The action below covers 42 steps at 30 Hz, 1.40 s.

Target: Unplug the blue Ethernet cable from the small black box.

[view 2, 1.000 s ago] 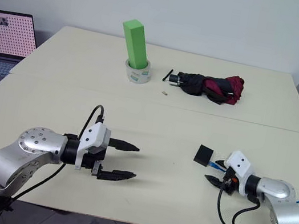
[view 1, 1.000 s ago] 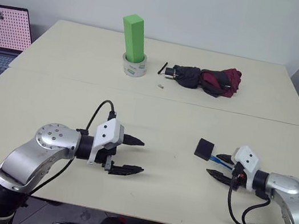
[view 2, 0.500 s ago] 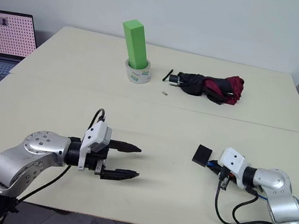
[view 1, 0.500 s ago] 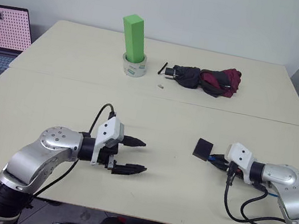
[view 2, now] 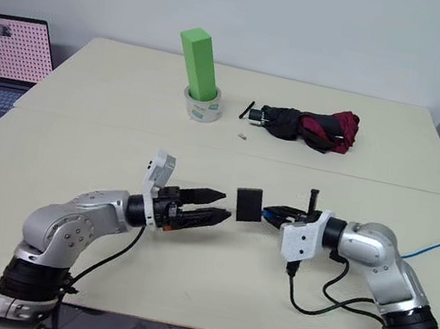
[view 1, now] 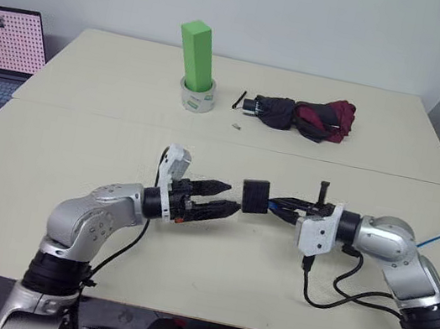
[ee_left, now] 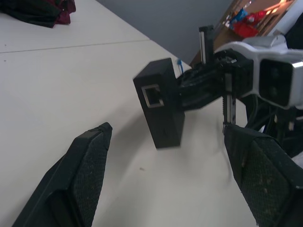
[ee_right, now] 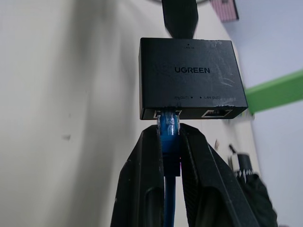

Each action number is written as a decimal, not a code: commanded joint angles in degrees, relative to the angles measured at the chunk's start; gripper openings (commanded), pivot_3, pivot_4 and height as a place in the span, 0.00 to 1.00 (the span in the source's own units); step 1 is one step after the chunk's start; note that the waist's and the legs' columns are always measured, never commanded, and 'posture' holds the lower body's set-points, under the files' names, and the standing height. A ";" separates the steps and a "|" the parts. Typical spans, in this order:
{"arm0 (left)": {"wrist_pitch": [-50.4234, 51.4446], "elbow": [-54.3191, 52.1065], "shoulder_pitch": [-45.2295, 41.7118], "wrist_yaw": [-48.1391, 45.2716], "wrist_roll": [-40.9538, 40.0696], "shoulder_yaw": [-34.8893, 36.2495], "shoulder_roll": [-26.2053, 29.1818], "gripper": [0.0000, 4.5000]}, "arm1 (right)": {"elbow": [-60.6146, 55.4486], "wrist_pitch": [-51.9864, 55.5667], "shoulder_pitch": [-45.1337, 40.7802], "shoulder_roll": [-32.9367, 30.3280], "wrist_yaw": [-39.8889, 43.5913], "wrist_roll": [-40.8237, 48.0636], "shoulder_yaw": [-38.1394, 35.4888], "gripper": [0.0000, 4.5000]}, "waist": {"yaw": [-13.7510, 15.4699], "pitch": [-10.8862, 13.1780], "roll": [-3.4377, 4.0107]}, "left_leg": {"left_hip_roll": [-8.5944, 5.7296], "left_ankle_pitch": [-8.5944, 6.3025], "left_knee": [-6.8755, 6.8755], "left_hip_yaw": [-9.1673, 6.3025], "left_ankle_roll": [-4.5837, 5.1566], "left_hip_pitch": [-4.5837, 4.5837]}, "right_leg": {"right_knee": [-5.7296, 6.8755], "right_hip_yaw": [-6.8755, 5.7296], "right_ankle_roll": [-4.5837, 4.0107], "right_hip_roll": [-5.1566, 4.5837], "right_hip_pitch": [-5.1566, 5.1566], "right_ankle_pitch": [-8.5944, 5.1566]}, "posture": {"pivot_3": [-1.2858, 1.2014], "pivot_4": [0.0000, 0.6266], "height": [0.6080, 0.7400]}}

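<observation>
The small matte black plastic box hangs in the air above the near part of the beige desk, in the middle between the two arms. It is carried only by the thin bright-blue Ethernet cable, whose plug sits in one port of the box. The right pincer is closed on this cable just behind the plug, with the fingers pressing the cord from both sides. The left pincer stands wide open just to the left of the box, its fingertips just short of the box and not touching it.

The box looks light and rigid, since the plug alone holds it up. Its flat matte sides should give a good hold, so the open pincer can take it across two opposite faces, away from the ports. The cable is soft and bends easily, so the best place for pulling is at the stiff plug, where the right pincer is now. Such a plug probably has a small locking clip; if it is not pressed, a strong pull could damage it.
</observation>
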 commanded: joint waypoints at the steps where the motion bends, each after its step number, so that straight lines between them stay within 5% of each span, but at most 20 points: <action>1: 1.63 -0.24 -1.46 1.16 -2.92 1.51 -1.68 0.89 | -2.72 -2.28 -1.98 0.50 -0.68 -0.32 -0.06 0.04 | -0.01 0.00 0.00 | 0.01 0.00 0.00 0.00 0.00 0.00 | 0.01 -0.01 0.00 0.00 0.00 0.00 | 0.52 0.24 1.00; 5: 1.87 0.29 -1.93 0.53 -3.89 1.42 -2.59 0.89 | -3.45 -2.44 -2.64 1.54 -0.80 -0.83 0.57 0.04 | -0.03 0.00 0.00 | 0.01 0.00 0.00 0.00 0.00 0.01 | 0.01 -0.01 0.00 0.00 0.00 0.00 | 0.52 0.24 1.00; 17: 3.30 0.57 -1.75 -0.17 -7.32 3.39 -2.25 0.30 | -4.20 -3.09 -2.39 2.94 -2.20 -1.72 0.67 0.04 | -0.02 0.00 0.00 | 0.01 0.00 0.00 0.00 -0.01 0.01 | 0.01 -0.01 0.00 0.00 0.00 0.00 | 0.52 0.24 1.00; 22: 3.31 0.61 -1.70 -0.66 -7.24 2.92 -1.91 0.18 | -3.53 -4.77 -3.03 2.98 -2.08 -2.92 1.78 0.04 | -0.04 0.00 0.00 | 0.01 0.00 0.00 0.00 -0.01 0.02 | 0.01 -0.01 0.00 0.00 -0.01 0.00 | 0.52 0.24 1.00; 27: 3.02 1.42 -2.64 -1.36 -6.71 2.54 -1.63 0.18 | -3.49 -4.79 -2.59 2.02 -0.47 -1.69 2.11 0.33 | -0.02 0.00 0.00 | 0.01 0.00 0.00 0.00 -0.01 0.01 | 0.00 -0.01 0.00 0.00 -0.01 0.00 | 0.52 0.24 1.00; 33: 1.10 1.68 -3.77 -5.82 -4.29 0.69 1.16 0.18 | -15.62 17.44 1.05 -4.62 9.43 14.72 -1.58 0.63 | 0.03 0.00 0.01 | 0.01 0.00 0.00 -0.01 -0.01 0.01 | -0.02 -0.01 0.00 0.00 0.01 0.00 | 0.52 0.24 1.00; 37: -0.79 0.82 -4.74 -11.00 -2.65 -1.27 4.09 0.18 | -25.71 47.90 1.70 -5.27 6.73 37.26 -6.63 0.64 | 0.03 0.01 0.01 | 0.03 0.00 -0.01 -0.05 0.00 -0.01 | 0.00 -0.03 0.00 0.00 0.02 0.00 | 0.52 0.24 1.00; 42: -2.15 0.53 -6.83 -15.93 -2.15 -1.89 7.07 0.18 | -27.63 66.18 -0.22 -3.52 2.46 51.46 -10.09 0.64 | 0.00 0.01 0.01 | 0.01 0.00 -0.01 -0.07 0.01 0.00 | -0.04 -0.05 0.00 0.00 0.03 0.00 | 0.52 0.24 1.00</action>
